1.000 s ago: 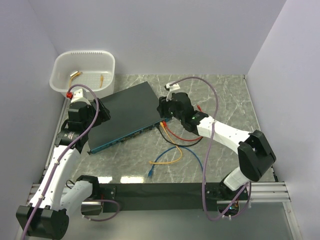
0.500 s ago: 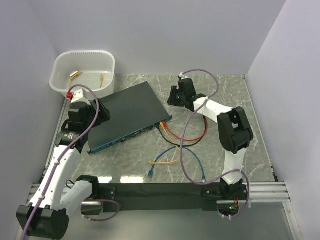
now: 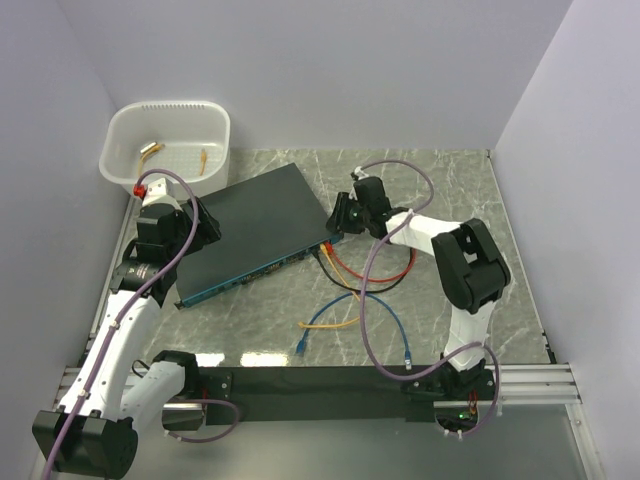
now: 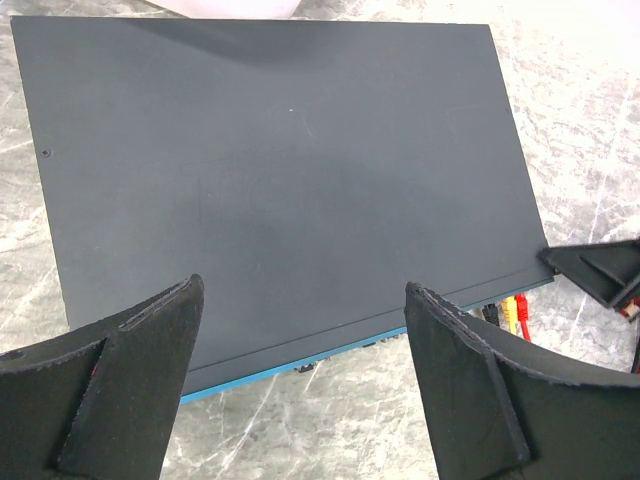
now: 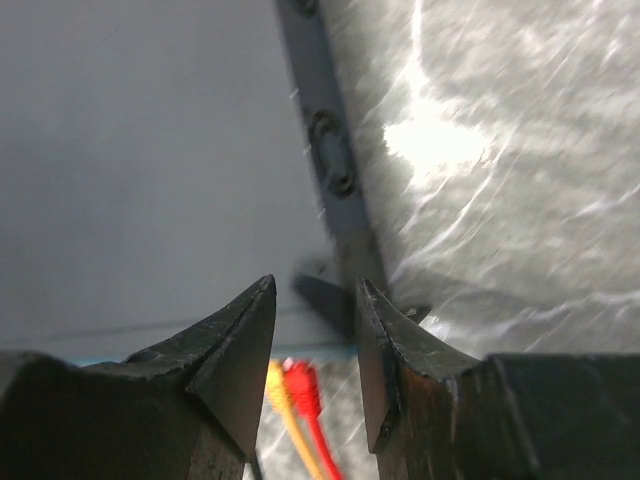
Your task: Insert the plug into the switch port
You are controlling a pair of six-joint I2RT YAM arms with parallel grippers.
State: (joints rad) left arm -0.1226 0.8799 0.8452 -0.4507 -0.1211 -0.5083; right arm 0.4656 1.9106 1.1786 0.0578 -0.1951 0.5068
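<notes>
Plug [image 3: 300, 347] on the blue cable [image 3: 385, 310] lay loose on the bench [image 3: 450, 190], well in front of the switch box [image 3: 255, 215] and apart from both arms. Its tip appeared to point away from the box, with its long axis roughly square to the box's teal face [image 3: 215, 287]. It would probably need turning round before it could enter a switch port [image 3: 262, 268]. The ports were too small here to tell which were free.

The box's long axis ran diagonally, its teal face turned toward the cables. A red plug [image 5: 302, 383] and a yellow plug [image 5: 274, 378] sat at the right end of that face.

The right gripper [image 5: 315, 285], jaws narrow and holding nothing, hung right at the box's right front corner. A careless move there could knock the box or snag the red and yellow leads. The left gripper [image 4: 302, 288] hovered wide apart over the box's left end without clamping it. Unbraced, the box might slide back under the push of insertion. The sockets look alike, so the plug could also be misaligned or put in the wrong one.
</notes>
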